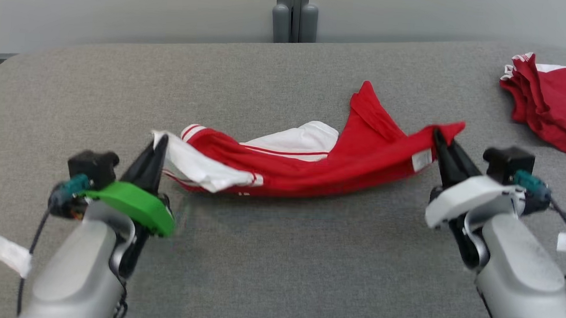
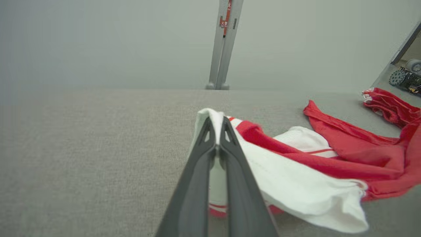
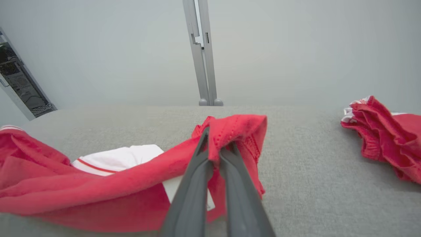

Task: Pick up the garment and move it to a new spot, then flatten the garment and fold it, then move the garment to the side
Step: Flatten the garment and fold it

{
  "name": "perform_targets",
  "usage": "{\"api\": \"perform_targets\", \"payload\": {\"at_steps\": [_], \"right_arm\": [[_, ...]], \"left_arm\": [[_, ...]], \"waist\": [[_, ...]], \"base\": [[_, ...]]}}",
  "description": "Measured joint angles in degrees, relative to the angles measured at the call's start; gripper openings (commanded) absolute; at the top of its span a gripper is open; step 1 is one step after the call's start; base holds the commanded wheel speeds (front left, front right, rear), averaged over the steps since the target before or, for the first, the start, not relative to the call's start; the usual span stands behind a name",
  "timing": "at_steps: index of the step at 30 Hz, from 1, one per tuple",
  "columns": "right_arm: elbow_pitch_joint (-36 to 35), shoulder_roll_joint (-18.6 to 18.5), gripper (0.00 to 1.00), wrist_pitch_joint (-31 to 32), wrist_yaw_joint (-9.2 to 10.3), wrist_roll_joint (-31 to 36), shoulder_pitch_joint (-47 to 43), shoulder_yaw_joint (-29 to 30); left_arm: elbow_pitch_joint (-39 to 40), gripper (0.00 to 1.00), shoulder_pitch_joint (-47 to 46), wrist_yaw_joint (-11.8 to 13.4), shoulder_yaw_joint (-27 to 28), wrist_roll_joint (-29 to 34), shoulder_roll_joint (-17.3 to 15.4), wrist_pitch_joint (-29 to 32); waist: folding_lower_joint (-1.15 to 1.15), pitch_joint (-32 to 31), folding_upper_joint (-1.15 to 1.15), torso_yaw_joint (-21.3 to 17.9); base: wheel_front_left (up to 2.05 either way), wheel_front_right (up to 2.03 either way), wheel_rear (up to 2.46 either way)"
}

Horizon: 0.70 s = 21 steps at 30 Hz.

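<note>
A bright red garment (image 1: 355,158) with white panels and thin red-and-white striped trim stretches as a bunched, sagging band across the middle of the head view. A red flap peaks above its centre, and a small white label sits near its right end. No lettering can be made out.

At centre left, the left gripper (image 1: 160,143) is pinched closed on the white corner. At centre right, the right gripper (image 1: 440,134) is pinched closed on the red corner. Below lies a grey fabric table (image 1: 278,255). A second red cloth (image 1: 552,103) is crumpled at the upper right.
</note>
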State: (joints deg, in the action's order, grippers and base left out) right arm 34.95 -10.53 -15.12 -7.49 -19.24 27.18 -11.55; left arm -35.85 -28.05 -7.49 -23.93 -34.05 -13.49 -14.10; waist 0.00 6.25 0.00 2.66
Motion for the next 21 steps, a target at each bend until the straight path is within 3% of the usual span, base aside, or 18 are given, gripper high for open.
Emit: {"api": "perform_targets", "payload": {"at_steps": [10, 15, 21], "right_arm": [[9.53, -2.23, 0.00, 6.22, 0.00, -8.12, 37.17, -4.11], [17.86, -2.02, 0.00, 6.08, 0.00, -9.40, 57.18, -1.16], [26.14, 0.03, 0.00, 2.58, -0.02, -8.94, 69.14, 0.20]], "left_arm": [[-0.07, 0.00, -32.40, -0.02, 0.01, -4.10, -7.39, 8.35], [-6.54, 0.00, -53.06, -0.04, 1.47, -4.55, -6.68, 9.07], [-12.77, 0.00, -68.35, -0.04, 0.37, -4.20, -3.77, 6.45]], "waist": [[0.00, 8.01, 0.00, -0.39], [0.01, 13.58, 0.00, -0.39], [0.01, 17.85, 0.00, -0.44]], "base": [[0.00, 0.00, 0.00], [0.00, 0.00, 0.00], [0.00, 0.00, 0.00]]}}
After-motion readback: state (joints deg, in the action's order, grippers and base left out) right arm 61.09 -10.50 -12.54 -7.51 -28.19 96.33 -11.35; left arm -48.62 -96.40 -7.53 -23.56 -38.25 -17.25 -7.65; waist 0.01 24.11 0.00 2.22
